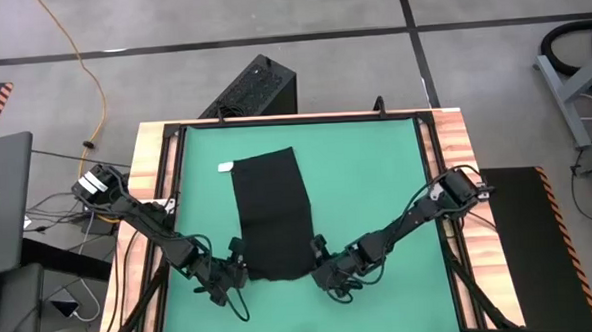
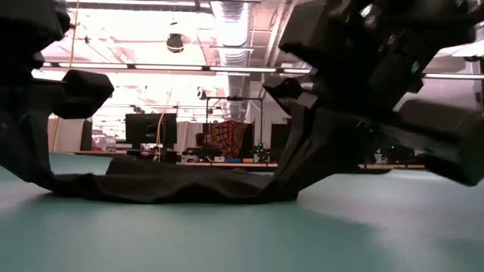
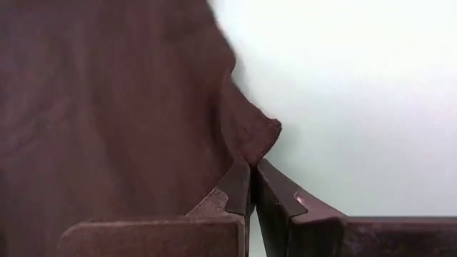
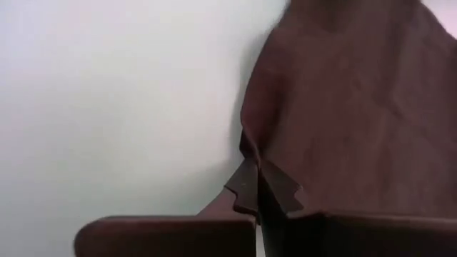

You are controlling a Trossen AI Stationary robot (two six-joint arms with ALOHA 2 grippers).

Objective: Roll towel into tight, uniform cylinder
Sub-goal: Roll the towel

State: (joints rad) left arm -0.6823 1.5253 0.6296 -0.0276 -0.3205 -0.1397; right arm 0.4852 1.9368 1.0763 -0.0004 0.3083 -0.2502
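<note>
The black towel [image 1: 271, 212] lies flat on the green mat [image 1: 376, 172], long side running near to far, a small white tag [image 1: 225, 167] at its far left corner. My left gripper [image 1: 238, 257] is shut on the towel's near left corner. My right gripper [image 1: 318, 253] is shut on its near right corner. In the low view the towel [image 2: 174, 185] lies low on the mat, with both near corners drawn up a little. My left gripper pinches the towel's near left corner [image 3: 255, 146] between its two fingers, coming low from the table's left and near side. The corner is raised a little; the rest lies on the mat. My right gripper pinches the towel's near right corner [image 4: 251, 153] between its two fingers, coming low from the table's right and near side. The corner is raised a little off the mat; the rest of the towel lies flat.
A black ribbed box [image 1: 256, 88] stands on the floor beyond the table's far edge. The wooden table rim [image 1: 155, 152] frames the mat. Bare green mat lies left, right and beyond the towel.
</note>
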